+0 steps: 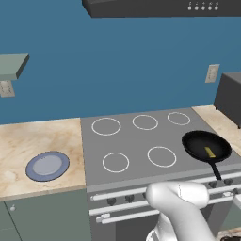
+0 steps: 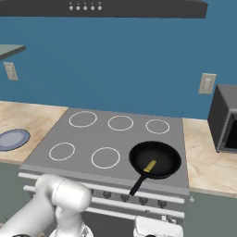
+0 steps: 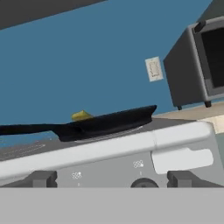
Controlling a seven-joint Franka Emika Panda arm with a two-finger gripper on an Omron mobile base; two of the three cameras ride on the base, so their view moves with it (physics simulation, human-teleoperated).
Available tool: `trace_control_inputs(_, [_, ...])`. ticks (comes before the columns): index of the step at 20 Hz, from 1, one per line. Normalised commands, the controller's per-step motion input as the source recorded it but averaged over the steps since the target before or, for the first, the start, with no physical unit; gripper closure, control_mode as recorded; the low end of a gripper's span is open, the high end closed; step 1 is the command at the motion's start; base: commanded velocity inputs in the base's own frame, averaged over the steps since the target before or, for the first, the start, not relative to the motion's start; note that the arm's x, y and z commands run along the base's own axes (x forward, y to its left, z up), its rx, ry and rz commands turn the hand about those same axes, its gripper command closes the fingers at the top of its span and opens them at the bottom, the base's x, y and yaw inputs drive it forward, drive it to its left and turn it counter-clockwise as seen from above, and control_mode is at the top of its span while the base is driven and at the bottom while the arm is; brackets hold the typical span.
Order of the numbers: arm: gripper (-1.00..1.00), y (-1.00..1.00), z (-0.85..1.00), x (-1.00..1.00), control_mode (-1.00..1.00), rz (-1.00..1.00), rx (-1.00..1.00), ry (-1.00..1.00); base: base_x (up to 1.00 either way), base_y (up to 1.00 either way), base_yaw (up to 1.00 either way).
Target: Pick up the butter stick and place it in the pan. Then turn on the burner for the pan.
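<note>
The black pan (image 1: 197,141) (image 2: 162,155) sits on the stove's front right burner, its handle pointing toward the front edge. The yellow butter stick (image 1: 210,151) (image 2: 149,166) lies inside the pan. In the hand view the pan (image 3: 113,121) is seen edge-on above the stove's front rail, with the butter stick (image 3: 81,115) poking over its rim. My gripper (image 3: 113,179) is low in front of the stove, facing the control panel. It is open, its fingertips (image 3: 43,178) wide apart with nothing between them. A knob (image 3: 144,183) lies between them, farther off.
A row of knobs (image 2: 143,200) (image 1: 212,184) runs along the stove front. A blue-grey plate (image 1: 47,165) (image 2: 13,139) rests on the left counter. A dark oven box (image 2: 224,118) (image 3: 197,65) stands on the right counter. The other burners are bare.
</note>
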Motion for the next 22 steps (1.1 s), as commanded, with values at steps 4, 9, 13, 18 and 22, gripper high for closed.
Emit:
trace_control_inputs(4, [-1.0,0.0,-0.19,0.15,-1.0,0.02,0.0,-0.07,0.0,0.0,0.0])
trace_control_inputs(9, [-1.0,0.0,-0.12,0.14,-1.0,0.01,0.0,-0.03,0.0,0.0,0.0])
trace_control_inputs(13, [-1.0,0.0,-0.03,0.11,-1.0,0.0,0.0,0.0,0.0,0.0,0.0])
trace_control_inputs(18, [-1.0,0.0,-0.05,0.19,-1.0,0.0,0.0,0.0,0.0,0.0,0.0])
trace_control_inputs(22, [-1.0,0.0,-0.11,0.18,-1.0,0.0,0.0,0.0,0.0,0.0,0.0])
